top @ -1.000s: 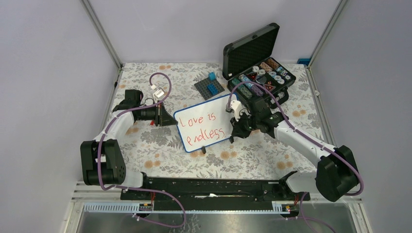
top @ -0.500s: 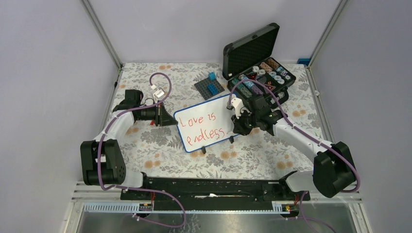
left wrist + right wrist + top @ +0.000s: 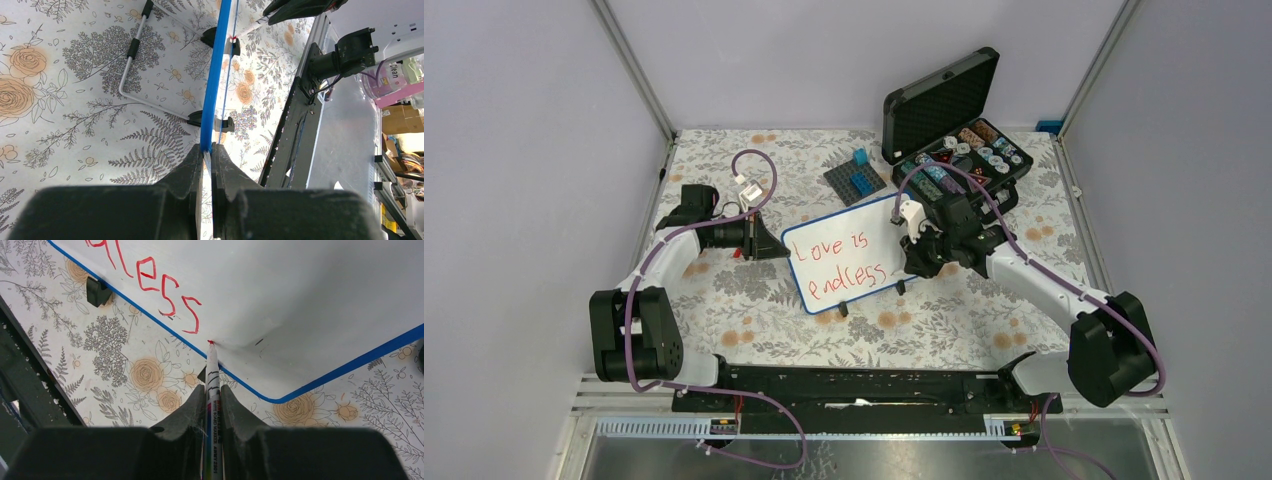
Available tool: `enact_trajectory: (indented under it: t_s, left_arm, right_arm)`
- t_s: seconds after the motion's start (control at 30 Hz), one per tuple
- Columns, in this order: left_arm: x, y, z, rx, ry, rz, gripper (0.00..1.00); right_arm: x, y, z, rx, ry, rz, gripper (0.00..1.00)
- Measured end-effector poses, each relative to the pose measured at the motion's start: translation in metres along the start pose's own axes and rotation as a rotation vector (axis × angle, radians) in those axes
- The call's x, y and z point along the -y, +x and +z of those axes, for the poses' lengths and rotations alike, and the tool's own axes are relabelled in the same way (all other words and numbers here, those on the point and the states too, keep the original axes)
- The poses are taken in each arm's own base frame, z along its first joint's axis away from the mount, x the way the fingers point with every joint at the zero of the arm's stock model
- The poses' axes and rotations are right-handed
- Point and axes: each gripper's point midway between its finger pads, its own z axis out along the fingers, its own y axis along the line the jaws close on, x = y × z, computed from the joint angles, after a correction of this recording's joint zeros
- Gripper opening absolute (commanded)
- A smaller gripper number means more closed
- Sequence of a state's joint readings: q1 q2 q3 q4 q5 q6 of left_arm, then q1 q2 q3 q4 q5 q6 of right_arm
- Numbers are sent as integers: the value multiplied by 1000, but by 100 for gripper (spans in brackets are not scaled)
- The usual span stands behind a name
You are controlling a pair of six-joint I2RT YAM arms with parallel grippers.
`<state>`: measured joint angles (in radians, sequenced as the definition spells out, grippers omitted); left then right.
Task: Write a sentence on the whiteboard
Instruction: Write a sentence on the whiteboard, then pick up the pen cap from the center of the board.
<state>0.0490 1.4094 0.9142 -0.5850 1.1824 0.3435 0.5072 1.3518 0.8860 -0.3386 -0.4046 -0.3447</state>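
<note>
The whiteboard (image 3: 879,225), white with a thin blue frame, stands tilted in the middle of the floral table. The sentence (image 3: 842,265) on it is red handwriting in two lines, "Love is endless". My left gripper (image 3: 782,250) is shut on the board's left edge; the left wrist view shows the jaws (image 3: 207,150) pinching the blue frame (image 3: 215,90). My right gripper (image 3: 212,389) is shut on a white whiteboard marker (image 3: 212,375). The marker's red tip touches the whiteboard (image 3: 310,300) just after the last "s" of the sentence (image 3: 160,285), near the lower frame.
An open black case (image 3: 959,150) full of small coloured parts stands behind the right arm. A grey studded baseplate (image 3: 856,180) with a blue brick lies behind the board. The board's wire stand (image 3: 131,60) rests on the table. A black rail (image 3: 864,385) runs along the near edge.
My right arm has shifted slightly toward the back and turned, keeping the marker at the end of "endless". The left arm and the board have stayed put.
</note>
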Motion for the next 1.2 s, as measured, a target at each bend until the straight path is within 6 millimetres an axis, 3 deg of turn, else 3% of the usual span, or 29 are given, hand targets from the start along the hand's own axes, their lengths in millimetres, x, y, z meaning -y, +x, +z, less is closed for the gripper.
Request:
enact_trajectory:
  t_s: [0.1,0.3,0.4,0.57,0.67,0.73,0.9,1.03,1.2]
  left_arm:
    - [0,0,0,-1,-2,0,24]
    - [-1,3,0,-27,-26,13,49]
    - [5,-7,-6,-20,-40,38,54]
    - [8,-46,-34,62,-114,117,56]
    - [-7,-65,-64,117,-229,137,56]
    - [-23,-66,-82,132,-317,123,55]
    - [-69,-44,-112,80,-566,63,53]
    - [-95,-3,-114,-13,-667,-22,52]
    - [-121,25,-110,-106,-727,-93,51]
  right_arm:
    - [-1,-4,-4,5,-6,-3,0]
    - [-13,-26,-21,55,-69,-30,0]
    - [-23,-36,-29,74,-115,-39,0]
    - [-36,-44,-40,91,-176,-42,0]
    - [-44,-45,-45,96,-211,-35,0]
    - [-48,-46,-47,99,-226,-27,0]
    - [-57,-47,-50,105,-271,6,0]
    - [-63,-50,-52,112,-302,34,0]
    - [-70,-52,-54,118,-336,57,0]
